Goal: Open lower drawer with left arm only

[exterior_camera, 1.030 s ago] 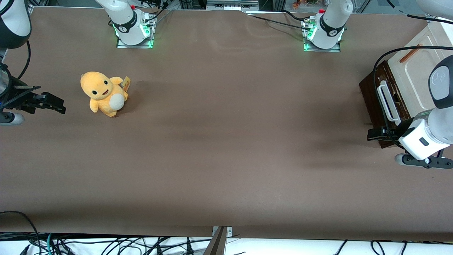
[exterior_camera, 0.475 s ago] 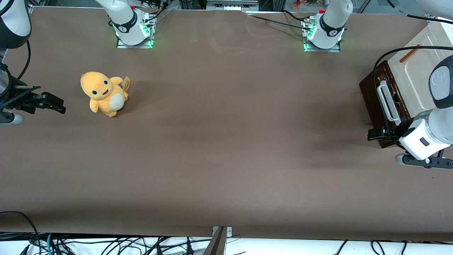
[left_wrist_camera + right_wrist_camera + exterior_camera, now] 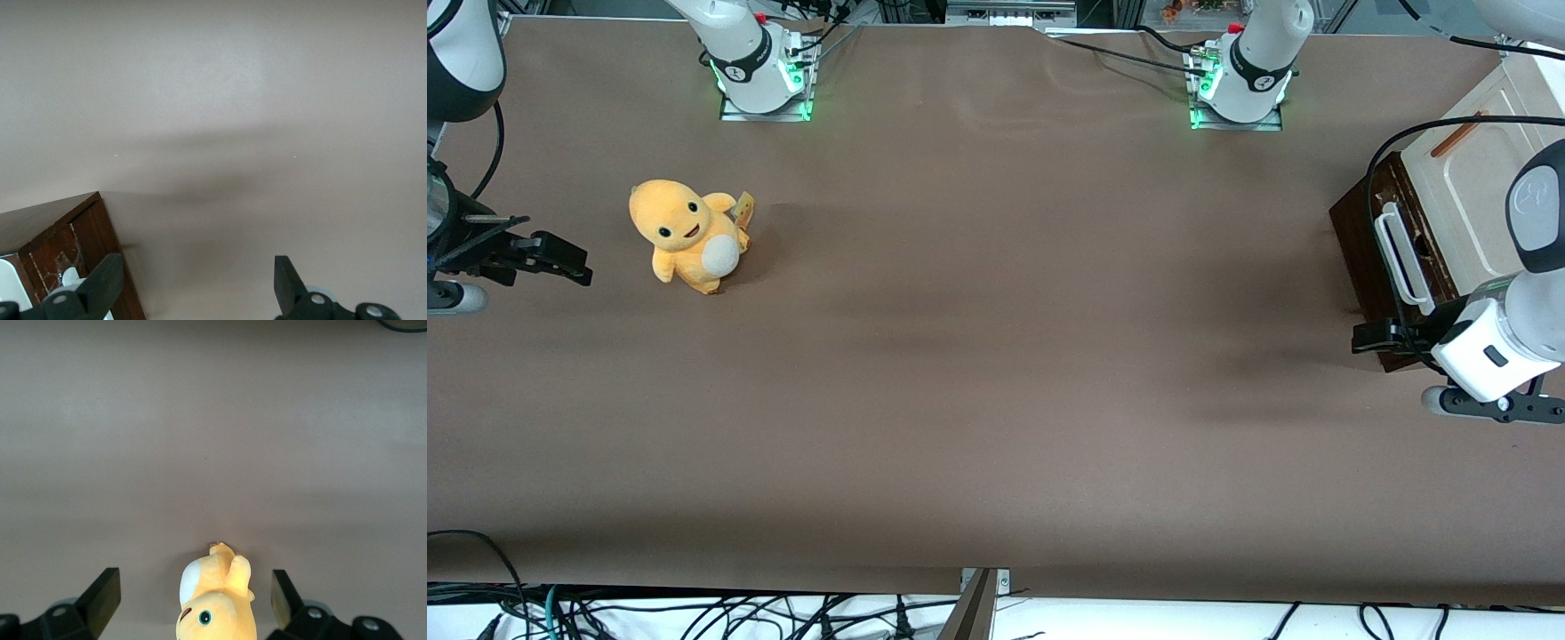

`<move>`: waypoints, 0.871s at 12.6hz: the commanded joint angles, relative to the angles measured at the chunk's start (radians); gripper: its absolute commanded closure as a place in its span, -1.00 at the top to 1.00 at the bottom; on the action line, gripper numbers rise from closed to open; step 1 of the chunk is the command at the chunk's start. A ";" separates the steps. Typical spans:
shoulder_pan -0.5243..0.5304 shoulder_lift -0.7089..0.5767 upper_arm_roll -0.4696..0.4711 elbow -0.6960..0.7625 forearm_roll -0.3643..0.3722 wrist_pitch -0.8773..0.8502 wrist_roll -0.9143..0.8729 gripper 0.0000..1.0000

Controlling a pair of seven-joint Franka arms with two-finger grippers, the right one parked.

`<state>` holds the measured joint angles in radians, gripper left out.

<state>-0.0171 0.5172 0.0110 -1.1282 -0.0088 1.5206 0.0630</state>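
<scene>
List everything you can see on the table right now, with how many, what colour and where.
lower drawer: one, dark brown front, long white bar handle, at the working arm's end of the table.
cream panel: one, cream-white with a thin orange-brown handle, above the lower drawer.
plush toy: one, yellow-orange with a white belly, toward the parked arm's end.
table: one, brown surface.
left arm: one, white.
gripper: one, black, open, at the drawer front's corner nearer the front camera, not on the handle.
</scene>
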 commanded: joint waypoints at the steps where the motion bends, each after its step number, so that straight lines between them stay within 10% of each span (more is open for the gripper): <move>1: 0.003 -0.020 -0.002 -0.012 0.000 0.003 0.005 1.00; 11: 0.008 -0.020 -0.002 -0.012 0.010 -0.004 0.008 1.00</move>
<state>-0.0118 0.5171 0.0110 -1.1282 -0.0088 1.5206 0.0630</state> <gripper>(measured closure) 0.000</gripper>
